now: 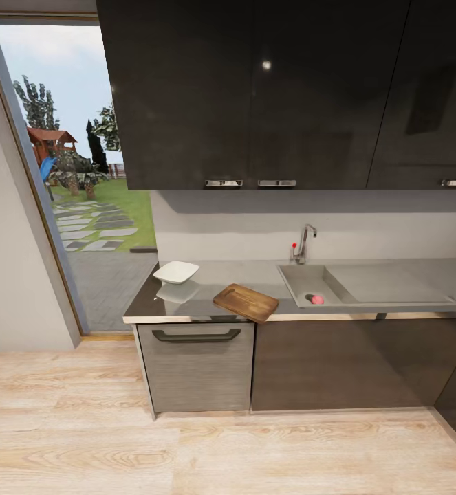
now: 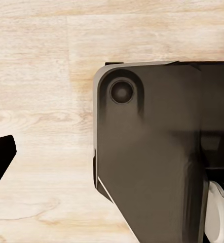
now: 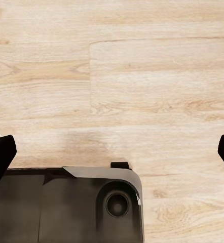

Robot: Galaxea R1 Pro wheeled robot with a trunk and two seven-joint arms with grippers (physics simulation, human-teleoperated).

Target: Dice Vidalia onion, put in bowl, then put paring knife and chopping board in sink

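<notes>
The robot stands a little back from the kitchen counter (image 1: 365, 278), and the work has not really begun. The onion (image 1: 317, 300), a small pinkish ball, lies in the sink (image 1: 303, 292) near the drain, below the chrome tap (image 1: 303, 242). The chopping board (image 1: 245, 302) rests on the counter just left of the sink, turned at an angle, with one corner reaching over the front edge. I cannot find the knife anywhere; it may be too small to see from here. The white bowl (image 1: 176, 272) sits further left, near the end of the counter, and it looks empty. Both arms hang low, with their cameras looking at the pale wood floor (image 3: 142, 76) and the dark base of the robot (image 2: 162, 152). On the right gripper (image 3: 112, 152) two dark fingertips appear far apart at the edges of its picture, so it seems wide open and holds nothing. On the left gripper (image 2: 112, 157) only one fingertip (image 2: 0, 154) is visible, so I cannot say how open it is. I judge that every step is left: fetching the onion, dicing, filling the bowl, and putting knife and board in the sink.
</notes>
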